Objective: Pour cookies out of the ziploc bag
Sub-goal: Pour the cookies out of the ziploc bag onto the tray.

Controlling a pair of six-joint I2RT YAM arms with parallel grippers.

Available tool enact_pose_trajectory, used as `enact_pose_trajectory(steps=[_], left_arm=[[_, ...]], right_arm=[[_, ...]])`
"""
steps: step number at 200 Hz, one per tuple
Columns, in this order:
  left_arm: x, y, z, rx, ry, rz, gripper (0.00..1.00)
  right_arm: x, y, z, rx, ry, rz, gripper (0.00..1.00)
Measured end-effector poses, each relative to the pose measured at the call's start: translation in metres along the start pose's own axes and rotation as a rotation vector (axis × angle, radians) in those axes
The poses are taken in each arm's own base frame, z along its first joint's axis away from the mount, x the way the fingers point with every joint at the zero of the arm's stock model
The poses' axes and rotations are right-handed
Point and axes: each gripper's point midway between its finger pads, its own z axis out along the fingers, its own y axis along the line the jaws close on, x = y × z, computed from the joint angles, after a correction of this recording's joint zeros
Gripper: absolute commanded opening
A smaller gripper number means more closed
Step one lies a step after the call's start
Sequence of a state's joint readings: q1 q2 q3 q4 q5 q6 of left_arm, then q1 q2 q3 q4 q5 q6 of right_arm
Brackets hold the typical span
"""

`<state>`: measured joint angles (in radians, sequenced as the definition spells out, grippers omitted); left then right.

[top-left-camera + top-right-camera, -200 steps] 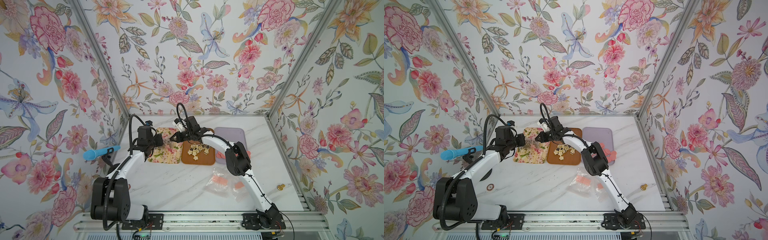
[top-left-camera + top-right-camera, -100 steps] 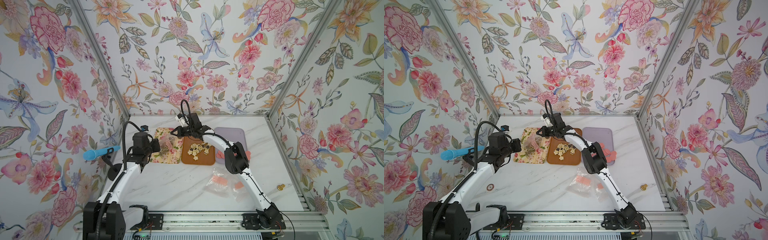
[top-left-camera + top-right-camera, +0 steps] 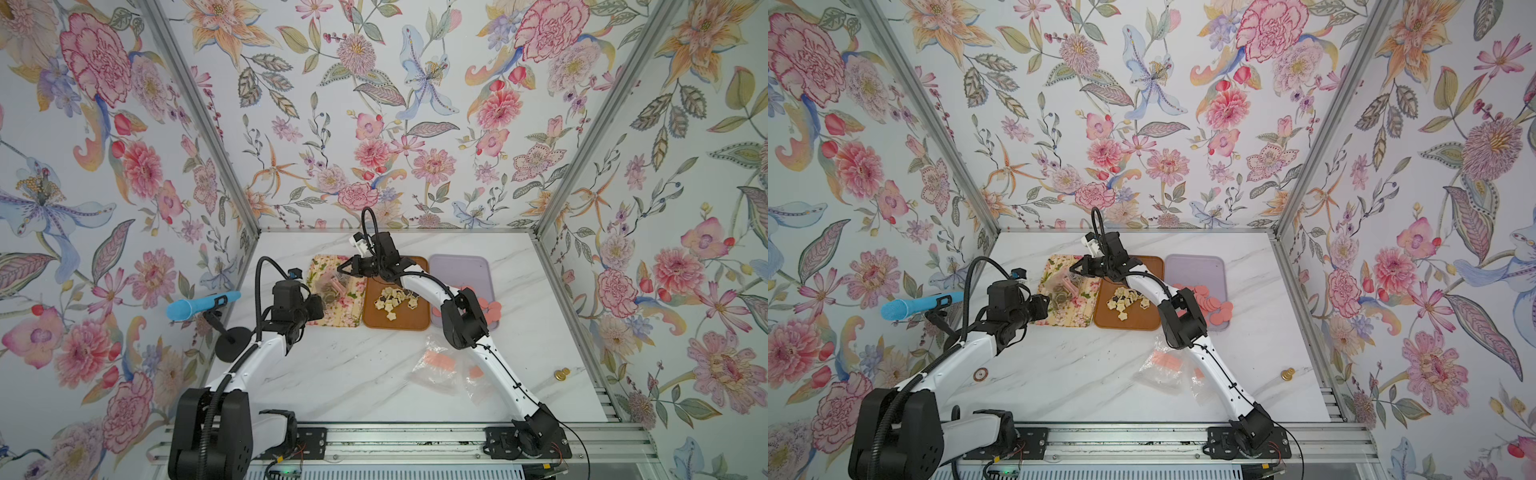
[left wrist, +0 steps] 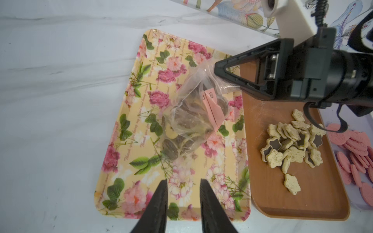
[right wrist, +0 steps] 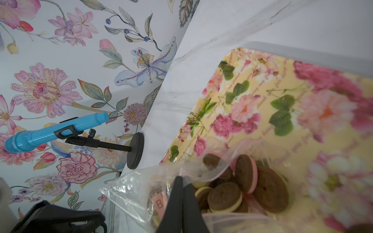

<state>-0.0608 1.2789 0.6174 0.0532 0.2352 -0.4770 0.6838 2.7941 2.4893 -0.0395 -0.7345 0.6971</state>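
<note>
The ziploc bag [image 4: 189, 125] was over the floral tray [image 4: 121, 181], one corner pinched in the closed right gripper [image 4: 217, 69], with brown sandwich cookies [image 5: 242, 187] inside. The left gripper [image 4: 183, 181] stood narrowly parted and empty nearby. Star cookies [image 4: 290, 145] lay on the brown tray [image 4: 282, 201], pink rounds [image 4: 355, 145] on the lilac tray [image 3: 461, 266].

Yellow floral tray [image 4: 121, 153], brown tray [image 4: 272, 197], pink cookies [image 4: 355, 145]
</note>
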Motion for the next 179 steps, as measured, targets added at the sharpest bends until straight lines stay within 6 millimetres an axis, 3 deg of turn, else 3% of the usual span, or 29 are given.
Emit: enact_pose_trajectory(steps=[30,58,107,143,173,179], left_arm=[[0.004,-0.001,0.018,0.06,-0.031,-0.04,0.41],[-0.009,-0.01,0.026,0.109,-0.079,-0.038,0.48],[-0.022,-0.014,0.039,0.115,-0.1,-0.037,0.49],[-0.016,-0.01,0.053,0.106,-0.08,-0.064,0.32],[-0.02,-0.01,0.061,0.107,-0.086,-0.072,0.0],[-0.021,-0.011,0.061,0.108,-0.088,-0.069,0.0]], right_arm=[[0.002,0.0,0.0,-0.004,0.006,0.002,0.0],[0.002,0.0,0.0,-0.007,0.009,0.002,0.0],[0.002,0.0,0.0,-0.008,0.008,0.002,0.0],[0.003,0.001,0.0,-0.012,0.012,0.002,0.0],[0.001,-0.001,-0.002,-0.01,0.01,0.003,0.0],[0.001,-0.001,-0.002,-0.01,0.01,0.003,0.0]])
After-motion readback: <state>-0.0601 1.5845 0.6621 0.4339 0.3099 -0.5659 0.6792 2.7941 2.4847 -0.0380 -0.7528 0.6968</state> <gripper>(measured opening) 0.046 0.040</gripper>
